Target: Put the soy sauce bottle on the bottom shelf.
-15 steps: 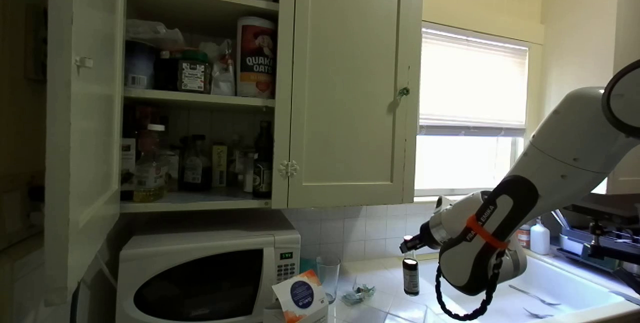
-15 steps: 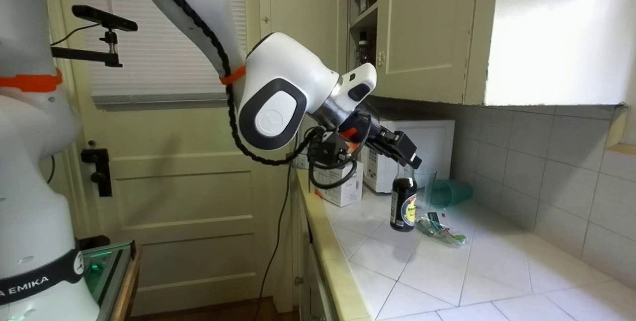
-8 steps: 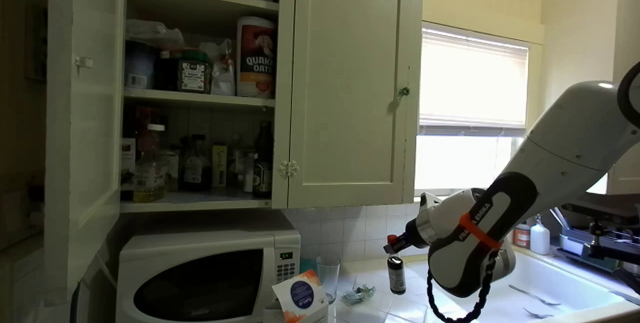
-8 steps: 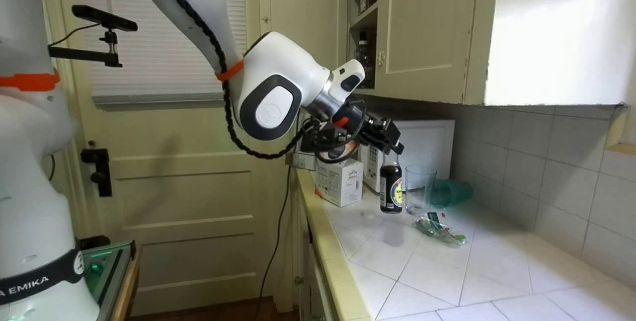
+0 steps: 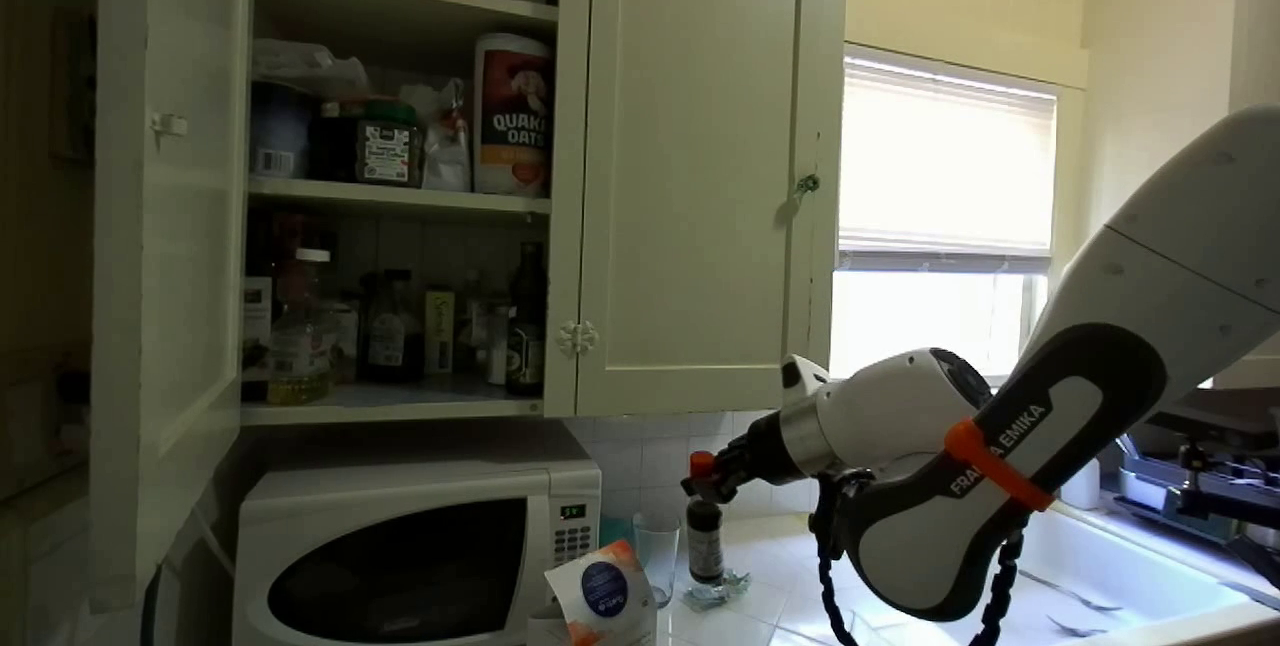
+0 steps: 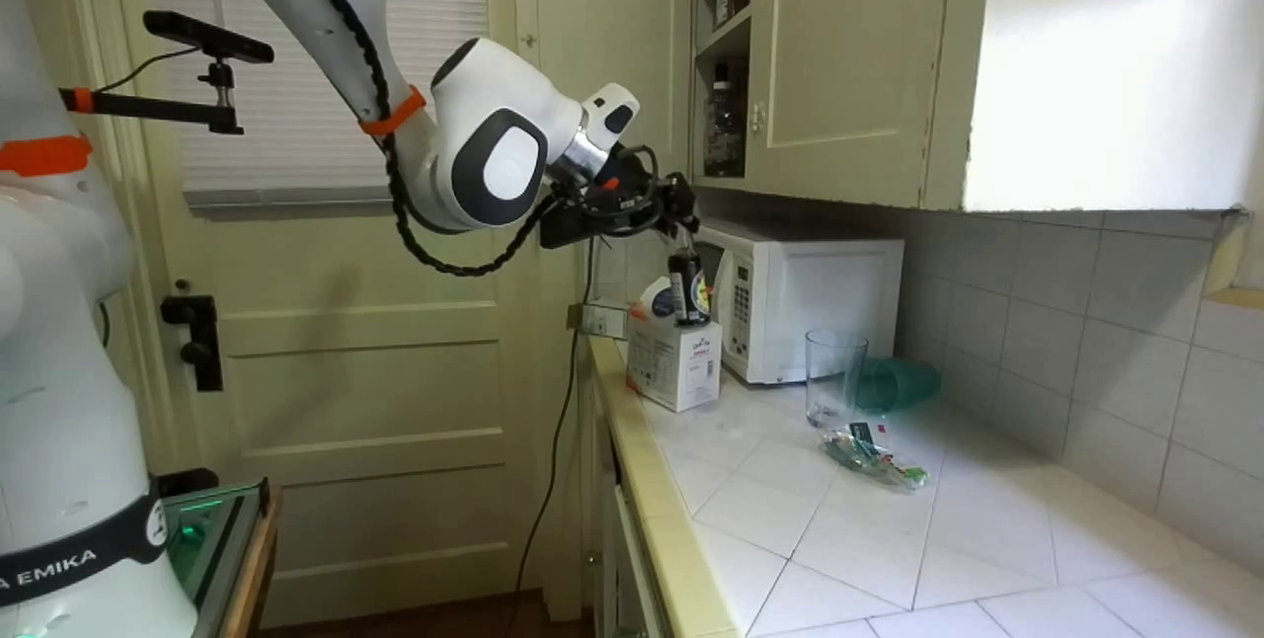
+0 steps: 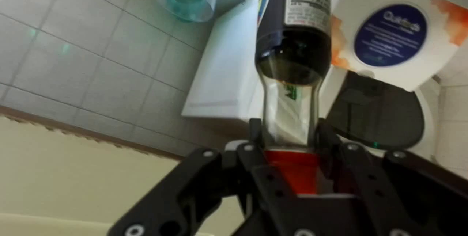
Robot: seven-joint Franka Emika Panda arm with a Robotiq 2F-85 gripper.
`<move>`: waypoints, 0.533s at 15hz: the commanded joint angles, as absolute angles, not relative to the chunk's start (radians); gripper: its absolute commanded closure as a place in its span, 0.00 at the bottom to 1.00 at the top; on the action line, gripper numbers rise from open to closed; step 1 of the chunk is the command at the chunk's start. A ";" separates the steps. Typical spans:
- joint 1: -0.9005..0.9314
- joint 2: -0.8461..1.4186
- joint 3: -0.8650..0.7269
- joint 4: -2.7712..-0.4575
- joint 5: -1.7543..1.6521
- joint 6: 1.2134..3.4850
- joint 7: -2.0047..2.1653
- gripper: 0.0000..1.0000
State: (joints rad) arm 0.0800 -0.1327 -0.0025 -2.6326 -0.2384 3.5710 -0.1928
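In the wrist view, the end effector (image 7: 290,133) is clamped on the soy sauce bottle (image 7: 294,46), its fingers (image 7: 259,166) tight against both sides of the neck. In an exterior view, the bottle hangs lower than the bottom shelf (image 5: 390,413), apart from it. In an exterior view, it hangs above the worktop (image 6: 859,549).

White microwv (image 6: 828,307) on cntr (image 6: 987,519), box (image 6: 673,369) nr — clr glass (image 6: 832,379) by teal cup (image 6: 903,384)

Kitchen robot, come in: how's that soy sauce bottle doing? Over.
Pincer shut on soy sauce bottle, by the neck. Held aloft, not yet on bottom shelf. Maybe in the way: white-capped bottle near that shelf's front.
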 commanded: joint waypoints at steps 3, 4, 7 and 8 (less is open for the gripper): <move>0.159 -0.274 -0.007 -2.627 -0.317 3.489 -0.131 0.87; 0.182 -0.289 -0.020 -2.619 -0.331 3.479 -0.110 0.87; 0.300 -0.269 -0.081 -2.545 -0.378 3.498 -0.027 0.87; 0.344 -0.267 -0.116 -2.526 -0.413 3.487 -0.005 0.87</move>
State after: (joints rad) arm 0.2279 -0.2708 -0.0305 -2.5870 -0.3287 3.5080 -0.0893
